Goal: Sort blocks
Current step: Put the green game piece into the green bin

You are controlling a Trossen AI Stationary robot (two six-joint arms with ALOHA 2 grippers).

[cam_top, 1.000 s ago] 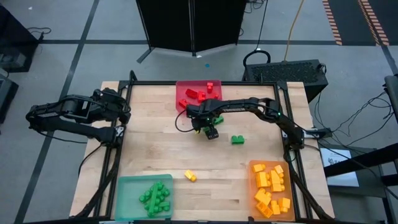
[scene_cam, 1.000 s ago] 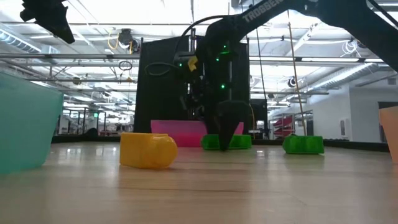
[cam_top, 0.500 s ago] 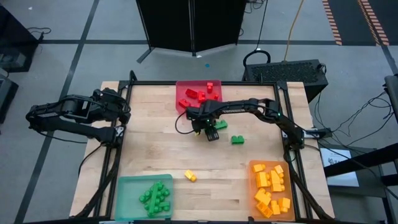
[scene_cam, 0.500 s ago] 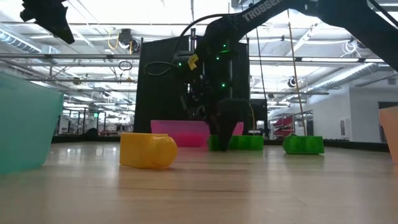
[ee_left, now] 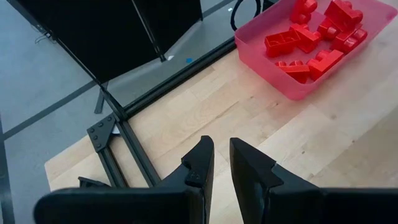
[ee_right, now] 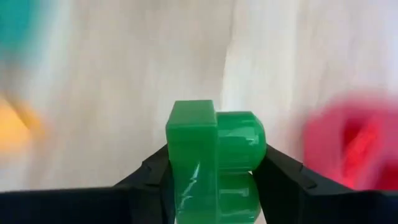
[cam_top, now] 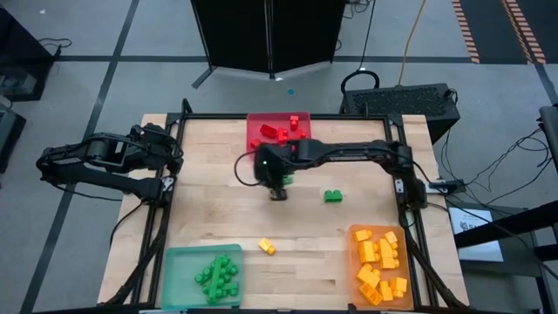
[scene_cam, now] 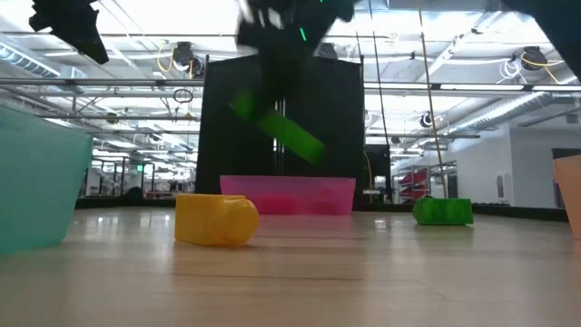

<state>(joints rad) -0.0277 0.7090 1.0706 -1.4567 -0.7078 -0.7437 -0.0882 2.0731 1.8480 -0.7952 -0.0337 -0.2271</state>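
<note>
A green block [ee_right: 214, 162] sits between the fingers of my right gripper [cam_top: 277, 186] above the table's middle, just in front of the red tray [cam_top: 301, 150]. In the low view the block [scene_cam: 277, 127] hangs tilted, well above the table. A second green block [cam_top: 333, 195] lies flat on the wood to the right of the gripper. A yellow block [cam_top: 267, 247] lies nearer the front. My left gripper [ee_left: 217, 155] waits, slightly open, over the table's far left corner. My right gripper pinches the green block between its two fingers [ee_right: 152, 174], one on each of two opposite sides [ee_right: 177, 158]. The fingers come from above, pointing down. The block is lifted clear of the table and tilts in the low view.
The red tray holds several red blocks. A green tray [cam_top: 179, 270] at the front left holds green blocks. An orange tray [cam_top: 357, 240] at the front right holds yellow-orange blocks. Bare wood lies between the trays.
My right gripper has shut on the green block that lay on the table. It has lifted the block clear and carried it toward the table's left edge. The block now hangs tilted. The other green block and the yellow block have stayed put.
</note>
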